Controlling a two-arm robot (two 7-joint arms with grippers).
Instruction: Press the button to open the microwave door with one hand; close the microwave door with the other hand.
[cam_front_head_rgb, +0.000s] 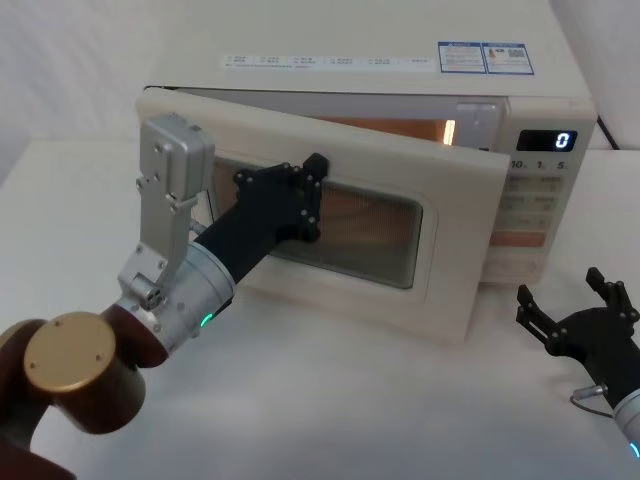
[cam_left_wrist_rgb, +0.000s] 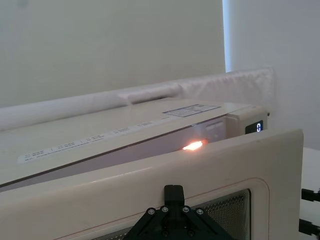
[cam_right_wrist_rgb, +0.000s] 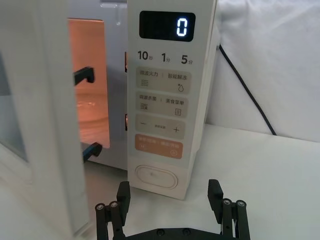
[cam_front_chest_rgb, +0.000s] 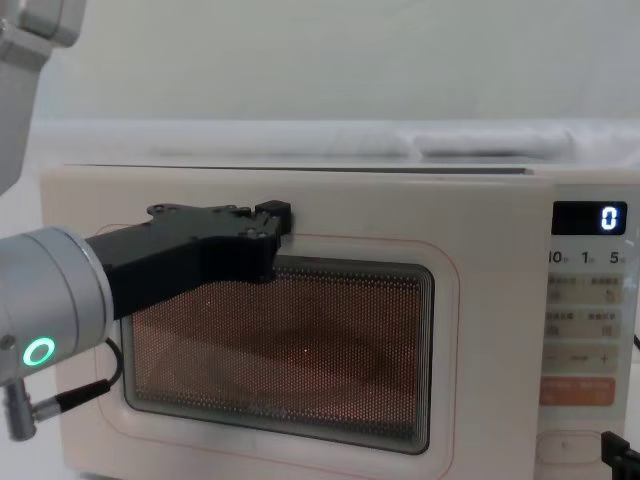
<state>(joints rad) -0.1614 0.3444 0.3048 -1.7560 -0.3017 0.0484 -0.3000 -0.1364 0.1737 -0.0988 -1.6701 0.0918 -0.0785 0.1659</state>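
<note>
The left gripper (cam_front_head_rgb: 312, 192), its finger state impossible to tell, presses the ajar microwave door (cam_front_head_rgb: 440, 240); the right gripper (cam_right_wrist_rgb: 172, 200), fingers spread, hovers near the button (cam_right_wrist_rgb: 156, 176).

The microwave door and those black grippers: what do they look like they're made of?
The door looks like smooth cream plastic around a dark glass window backed by fine metal mesh. The left gripper and right gripper look like matte black plastic or coated metal, joined with visible screws.
</note>
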